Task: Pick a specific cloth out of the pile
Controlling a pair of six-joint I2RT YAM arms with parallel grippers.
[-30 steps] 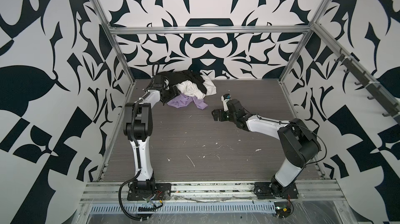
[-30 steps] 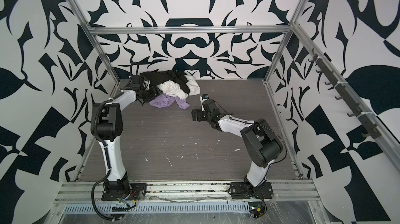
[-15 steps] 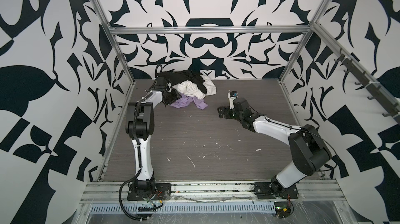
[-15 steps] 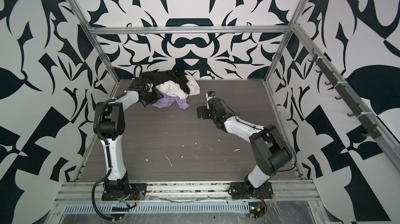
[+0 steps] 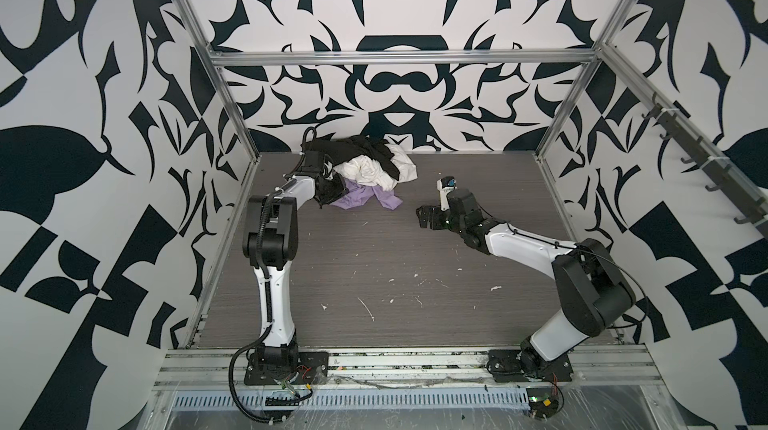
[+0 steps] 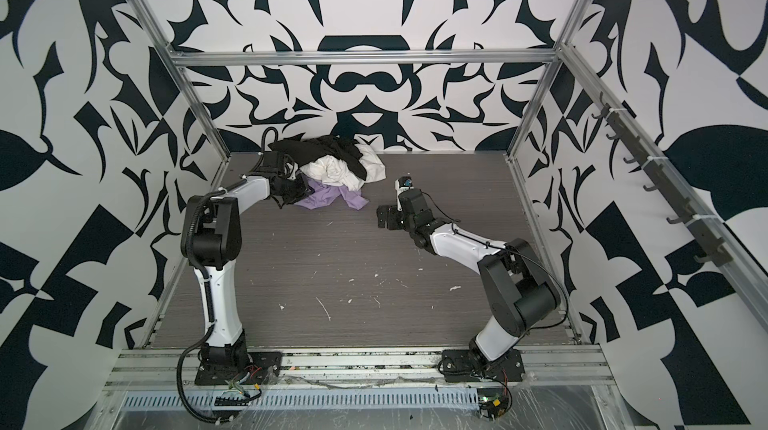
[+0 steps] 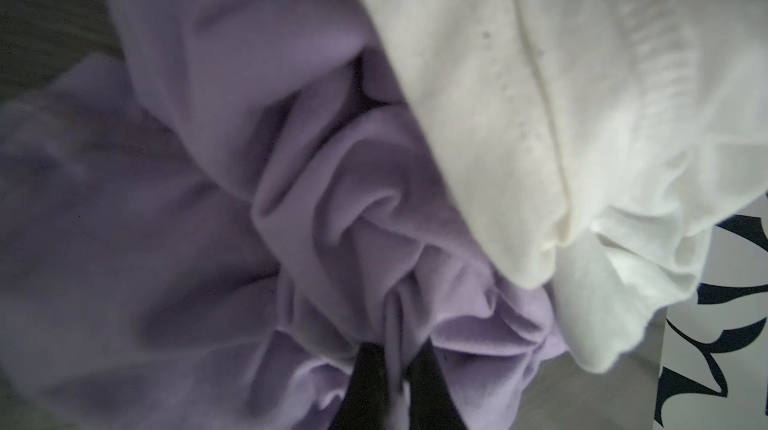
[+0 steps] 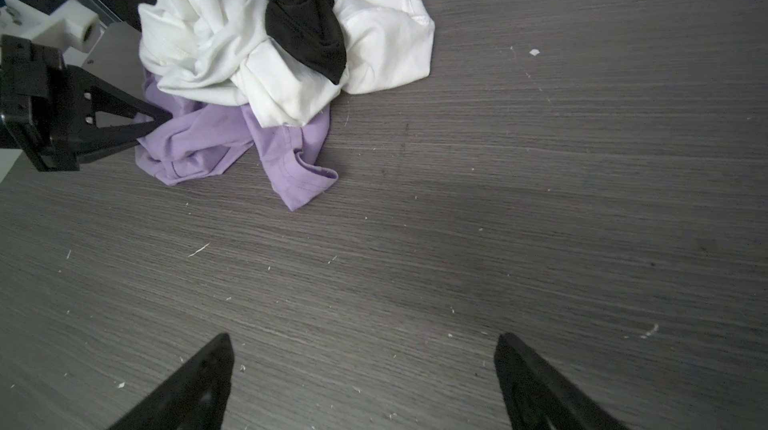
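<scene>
The cloth [image 7: 332,199], lavender and wrinkled, is pinched at its edge by the left gripper [image 7: 397,361]. In the left wrist view, the two black fingers [image 7: 365,386] are closed together with a fold of purple fabric gathered between them. The right wrist view shows the same grip at the side of the pile [image 8: 266,74] nearest the left arm. The cloth lies at the bottom of the heap on the table [image 8: 540,199] and spreads out toward the front. The white cloth [image 8: 232,53] sits on top of it, and the black cloth [image 8: 303,12] drapes over the white one. The right gripper [image 8: 363,342] is over bare tabletop, well apart from the pile — jaws wide open, holding nothing. In both top views the heap sits toward the far left part of the table.
</scene>
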